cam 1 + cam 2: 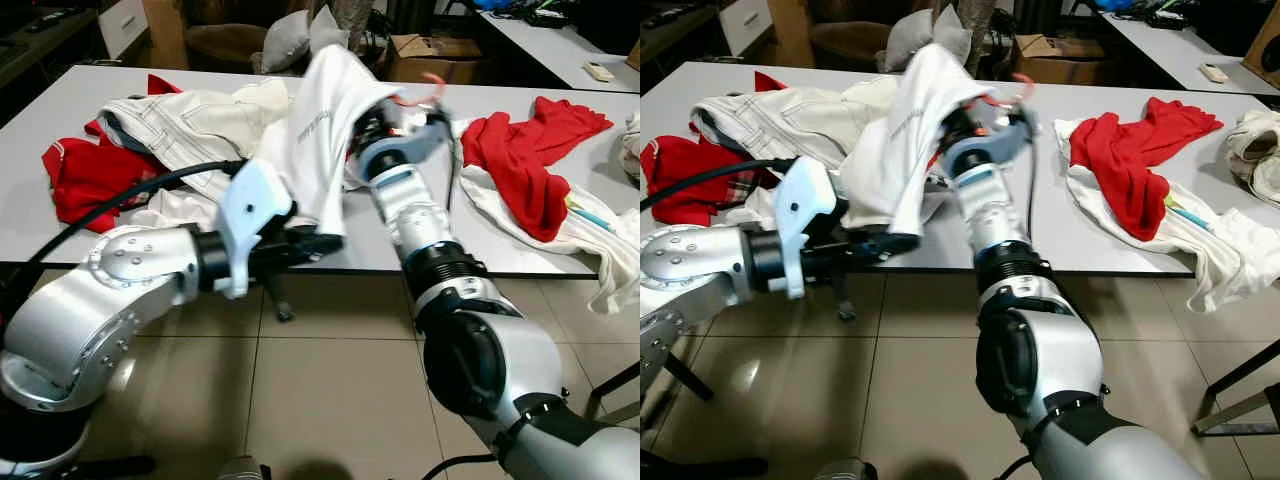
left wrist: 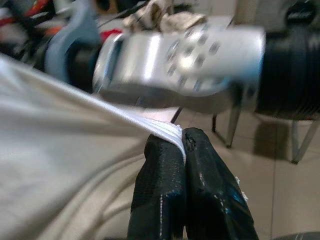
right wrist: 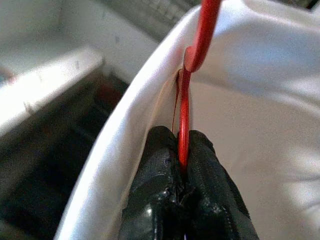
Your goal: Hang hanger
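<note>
The red hanger [image 3: 186,115] is clamped at its neck between the closed fingers of the right gripper [image 3: 184,165], raised above the middle of the desk with its hook [image 1: 428,88] pointing to the right. A white shirt [image 1: 320,130] drapes over it, hanging toward the robot's left. The left gripper [image 2: 183,150], lower and nearer the robot, pinches the shirt's hem [image 2: 167,132] tight. No rail is visible, so the right arm must carry the hook to wherever it hangs.

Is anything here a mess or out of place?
Yes. Clothes lie in crumpled heaps across the table: a cream garment and red ones. The white shirt hangs bunched on the red hanger, pinched by the left gripper.
</note>
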{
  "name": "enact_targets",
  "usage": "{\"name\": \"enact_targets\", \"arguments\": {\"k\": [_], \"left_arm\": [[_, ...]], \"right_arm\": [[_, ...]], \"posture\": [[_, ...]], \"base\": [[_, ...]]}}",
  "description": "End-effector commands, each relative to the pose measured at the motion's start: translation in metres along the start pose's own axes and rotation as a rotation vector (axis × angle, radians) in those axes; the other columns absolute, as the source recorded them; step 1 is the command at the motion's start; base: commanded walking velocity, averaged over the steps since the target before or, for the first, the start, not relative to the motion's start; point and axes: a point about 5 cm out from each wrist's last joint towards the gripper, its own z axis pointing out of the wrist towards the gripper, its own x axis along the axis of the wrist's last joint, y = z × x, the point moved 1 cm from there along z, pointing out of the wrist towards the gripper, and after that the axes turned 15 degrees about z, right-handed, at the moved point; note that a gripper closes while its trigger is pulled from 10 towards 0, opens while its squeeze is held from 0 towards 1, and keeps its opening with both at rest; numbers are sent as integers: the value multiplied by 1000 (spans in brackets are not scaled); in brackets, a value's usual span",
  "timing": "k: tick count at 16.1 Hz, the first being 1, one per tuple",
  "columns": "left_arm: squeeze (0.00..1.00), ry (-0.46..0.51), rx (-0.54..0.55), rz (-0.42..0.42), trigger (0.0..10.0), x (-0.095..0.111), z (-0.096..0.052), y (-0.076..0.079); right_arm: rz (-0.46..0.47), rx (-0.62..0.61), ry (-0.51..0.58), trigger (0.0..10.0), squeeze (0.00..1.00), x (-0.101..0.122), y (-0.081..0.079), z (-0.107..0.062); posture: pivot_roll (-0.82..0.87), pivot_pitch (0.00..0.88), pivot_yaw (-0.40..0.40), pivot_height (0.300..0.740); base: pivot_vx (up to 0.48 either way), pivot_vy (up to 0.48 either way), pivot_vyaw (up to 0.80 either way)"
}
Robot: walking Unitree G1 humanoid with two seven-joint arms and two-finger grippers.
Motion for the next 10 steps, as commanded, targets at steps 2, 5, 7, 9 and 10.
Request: {"name": "enact_targets", "arguments": {"k": [2, 5, 7, 9, 10], "left_arm": [[0, 24, -7, 34, 0, 9, -2, -2], [0, -1, 114, 63, 0, 12, -23, -27], [0, -22, 169, 76, 0, 12, -35, -38], [0, -68, 243, 93, 0, 7, -48, -51], [0, -102, 297, 105, 0, 4, -58, -60]], "right_arm": [[-200, 53, -36, 10000, 0, -6, -14, 3], [-612, 127, -129, 10000, 0, -9, -10, -3], [-697, 129, -138, 10000, 0, -1, -4, -6], [-795, 188, -170, 10000, 0, 8, -4, -12], [-907, 244, -215, 10000, 0, 14, -4, -18]], "posture": [[102, 0, -17, 740], [79, 0, -21, 740], [75, 0, -20, 740], [61, 0, -17, 740], [56, 0, -16, 740]], "base": [[0, 0, 0], [0, 0, 0], [0, 0, 0], [0, 0, 0], [0, 0, 0]]}}
